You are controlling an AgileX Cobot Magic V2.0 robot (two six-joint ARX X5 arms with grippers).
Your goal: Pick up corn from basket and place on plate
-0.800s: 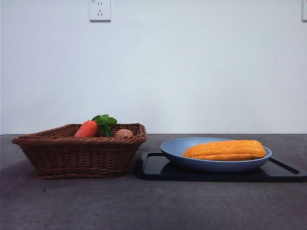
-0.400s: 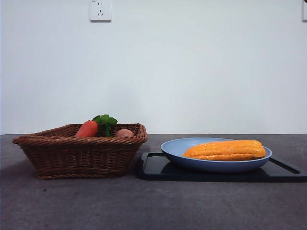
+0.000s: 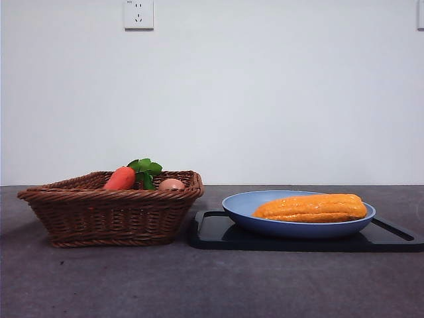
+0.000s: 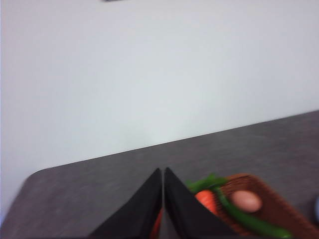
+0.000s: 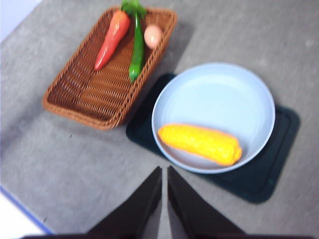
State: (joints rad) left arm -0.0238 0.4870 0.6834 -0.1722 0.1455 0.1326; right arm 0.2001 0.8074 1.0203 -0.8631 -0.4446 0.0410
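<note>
The orange-yellow corn (image 3: 310, 207) (image 5: 200, 143) lies on its side in the light-blue plate (image 3: 240, 205) (image 5: 214, 94), free of any gripper. The brown wicker basket (image 3: 109, 215) (image 5: 94, 94) stands left of the plate. My right gripper (image 5: 164, 172) hangs high above the table near the plate, jaws shut and holding nothing. My left gripper (image 4: 163, 172) is also raised, jaws shut and holding nothing, with the basket (image 4: 279, 209) beyond it. Neither arm shows in the front view.
A carrot (image 3: 120, 179) (image 5: 112, 37) with green leaves, a green pepper (image 5: 137, 50) and an egg (image 3: 171, 185) (image 5: 153, 36) lie in the basket. The plate rests on a flat black tray (image 3: 218, 232) (image 5: 271, 169). A wall socket (image 3: 138, 14) is on the wall behind.
</note>
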